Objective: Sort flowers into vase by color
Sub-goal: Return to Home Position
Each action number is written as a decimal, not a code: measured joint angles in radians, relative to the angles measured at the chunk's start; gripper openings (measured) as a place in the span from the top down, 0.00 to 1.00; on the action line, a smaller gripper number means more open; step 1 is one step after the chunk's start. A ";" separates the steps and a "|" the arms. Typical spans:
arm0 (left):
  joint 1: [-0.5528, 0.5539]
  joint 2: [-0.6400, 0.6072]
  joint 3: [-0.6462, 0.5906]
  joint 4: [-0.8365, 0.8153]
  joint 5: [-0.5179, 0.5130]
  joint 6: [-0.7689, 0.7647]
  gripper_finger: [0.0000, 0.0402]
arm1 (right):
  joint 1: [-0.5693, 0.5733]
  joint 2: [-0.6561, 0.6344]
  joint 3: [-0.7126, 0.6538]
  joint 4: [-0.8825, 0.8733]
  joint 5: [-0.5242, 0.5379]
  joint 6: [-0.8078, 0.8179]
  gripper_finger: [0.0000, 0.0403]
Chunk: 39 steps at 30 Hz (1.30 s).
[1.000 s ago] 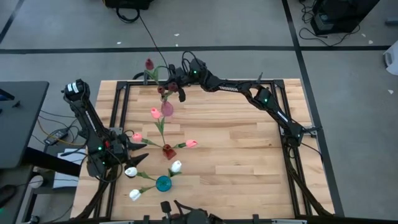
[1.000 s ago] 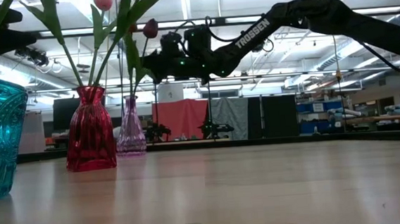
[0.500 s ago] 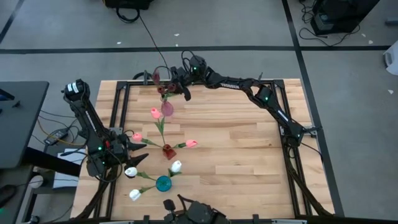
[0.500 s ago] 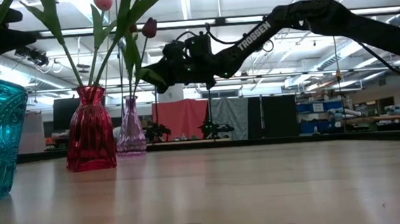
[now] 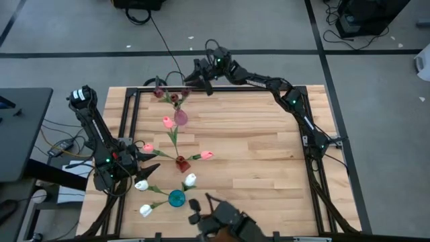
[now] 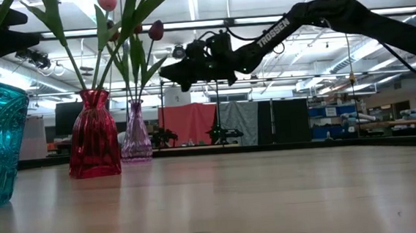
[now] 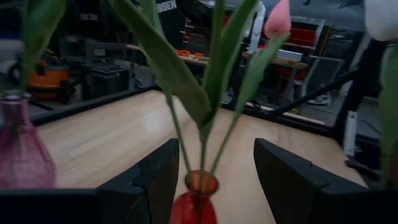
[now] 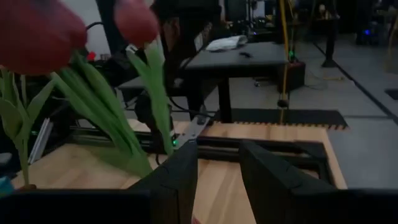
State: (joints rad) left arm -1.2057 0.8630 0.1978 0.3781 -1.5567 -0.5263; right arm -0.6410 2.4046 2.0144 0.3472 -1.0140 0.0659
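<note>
**Hovering clear of three loaded vases**

High view: the right gripper (image 5: 191, 78) hangs over the far edge of the table (image 5: 255, 154), just beyond the pink vase (image 5: 180, 118). That vase holds the maroon flowers (image 5: 176, 98). The red vase (image 5: 181, 163) stands mid-table with the pink flowers (image 5: 207, 155) fanned out of it. The teal vase (image 5: 177, 197), near the front edge, carries the white flowers (image 5: 190, 179). The left gripper (image 5: 153, 162) hovers well above the table at its left side, beside the red vase, its fingers spread.

Low view: the teal vase is nearest, the red vase is behind it and the pink vase is farthest. The right gripper is in the air beside the upper stems, apart from them.

Left wrist view: both dark fingers stand apart with nothing held. The red vase's neck shows ahead in the gap, untouched.

Right wrist view: the fingers are parted and empty, with maroon heads and leaves close in front.
</note>
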 joint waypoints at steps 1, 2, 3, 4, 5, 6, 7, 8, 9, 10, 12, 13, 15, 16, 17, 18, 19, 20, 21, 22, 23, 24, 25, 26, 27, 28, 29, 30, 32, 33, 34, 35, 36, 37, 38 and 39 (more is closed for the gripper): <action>0.000 -0.002 0.000 -0.002 -0.010 0.011 0.47 | -0.012 -0.002 0.000 -0.006 -0.006 0.006 0.68; 0.000 -0.006 0.000 -0.002 -0.014 0.031 0.47 | -0.025 -0.008 0.000 -0.017 -0.010 0.012 0.68; 0.000 -0.016 0.000 -0.003 -0.014 0.055 0.47 | -0.036 -0.014 0.000 -0.041 -0.008 0.013 0.68; 0.000 -0.034 0.000 -0.003 -0.014 0.075 0.47 | -0.045 -0.019 0.000 -0.065 0.003 0.002 0.68; 0.000 -0.057 0.000 -0.001 -0.015 0.096 0.47 | -0.055 -0.031 0.000 -0.107 0.021 -0.014 0.68; 0.000 -0.081 0.000 -0.001 -0.017 0.121 0.47 | -0.062 -0.039 0.000 -0.156 0.040 -0.036 0.68; -0.001 -0.105 0.000 -0.002 -0.017 0.152 0.47 | -0.069 -0.053 0.000 -0.217 0.078 -0.067 0.68; -0.003 -0.131 0.000 -0.003 -0.017 0.189 0.47 | -0.074 -0.069 -0.001 -0.291 0.117 -0.101 0.68; -0.006 -0.158 0.000 -0.005 -0.017 0.228 0.47 | -0.077 -0.087 -0.001 -0.365 0.165 -0.146 0.68; -0.008 -0.184 0.000 -0.004 -0.017 0.267 0.47 | -0.078 -0.112 -0.001 -0.431 0.209 -0.189 0.68; -0.008 -0.239 0.000 -0.011 -0.017 0.333 0.47 | -0.075 -0.163 -0.002 -0.543 0.281 -0.261 0.68; -0.008 -0.259 0.000 -0.019 -0.017 0.362 0.47 | -0.072 -0.188 -0.001 -0.582 0.306 -0.284 0.68; -0.008 -0.304 0.000 -0.060 -0.017 0.391 0.47 | -0.070 -0.228 0.000 -0.640 0.337 -0.310 0.68; -0.008 -0.325 0.000 -0.089 -0.016 0.392 0.47 | -0.070 -0.246 -0.009 -0.647 0.350 -0.312 0.68; -0.008 -0.345 0.000 -0.126 -0.014 0.387 0.47 | -0.070 -0.264 -0.027 -0.645 0.353 -0.310 0.68; -0.008 -0.363 0.000 -0.169 -0.012 0.372 0.47 | -0.073 -0.284 -0.055 -0.644 0.357 -0.306 0.68; -0.008 -0.379 0.000 -0.215 -0.011 0.351 0.47 | -0.075 -0.307 -0.090 -0.638 0.364 -0.305 0.68; -0.008 -0.394 0.000 -0.263 -0.011 0.325 0.47 | -0.081 -0.335 -0.130 -0.637 0.379 -0.306 0.68; -0.008 -0.412 0.000 -0.310 -0.008 0.294 0.47 | -0.086 -0.366 -0.178 -0.628 0.397 -0.307 0.69; -0.008 -0.425 0.000 -0.352 0.000 0.256 0.47 | -0.092 -0.400 -0.233 -0.609 0.414 -0.308 0.69; -0.007 -0.438 0.000 -0.389 0.007 0.222 0.47 | -0.098 -0.436 -0.293 -0.584 0.427 -0.306 0.69; -0.005 -0.451 0.000 -0.425 0.012 0.183 0.47 | -0.103 -0.476 -0.361 -0.549 0.441 -0.298 0.69; -0.005 -0.459 0.000 -0.456 0.019 0.145 0.47 | -0.107 -0.515 -0.430 -0.507 0.456 -0.281 0.69; -0.005 -0.467 0.000 -0.481 0.029 0.109 0.47 | -0.109 -0.556 -0.503 -0.460 0.467 -0.261 0.69; -0.005 -0.474 0.000 -0.498 0.041 0.080 0.47 | -0.109 -0.598 -0.575 -0.413 0.478 -0.240 0.69; -0.005 -0.480 0.000 -0.507 0.060 0.057 0.47 | -0.105 -0.641 -0.644 -0.362 0.487 -0.224 0.70; -0.005 -0.484 0.000 -0.513 0.072 0.038 0.47 | -0.098 -0.686 -0.711 -0.310 0.499 -0.208 0.70; -0.005 -0.486 0.000 -0.517 0.087 0.022 0.47 | -0.089 -0.731 -0.776 -0.258 0.510 -0.191 0.70; -0.005 -0.487 0.000 -0.530 0.105 -0.001 0.47 | -0.063 -0.819 -0.894 -0.165 0.531 -0.153 0.70; -0.005 -0.487 0.000 -0.539 0.106 -0.004 0.47 | -0.047 -0.861 -0.950 -0.125 0.545 -0.135 0.70; -0.005 -0.487 0.000 -0.544 0.104 -0.006 0.47 | -0.031 -0.902 -1.004 -0.084 0.563 -0.116 0.70; -0.003 -0.487 0.000 -0.549 0.100 -0.005 0.47 | -0.012 -0.942 -1.054 -0.043 0.587 -0.096 0.70; 0.002 -0.490 0.000 -0.550 0.099 0.002 0.47 | 0.008 -0.983 -1.101 0.001 0.619 -0.076 0.70; 0.010 -0.495 0.000 -0.550 0.100 0.016 0.48 | 0.028 -1.021 -1.145 0.042 0.654 -0.056 0.70; 0.019 -0.502 0.000 -0.550 0.108 0.032 0.49 | 0.048 -1.059 -1.184 0.073 0.690 -0.034 0.70; 0.031 -0.511 0.000 -0.550 0.120 0.053 0.51 | 0.067 -1.095 -1.223 0.100 0.720 -0.015 0.70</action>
State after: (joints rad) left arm -1.1748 0.3518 0.1978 -0.1717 -1.4363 -0.4736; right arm -0.5744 1.3099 0.7918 0.4469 -0.2936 0.0513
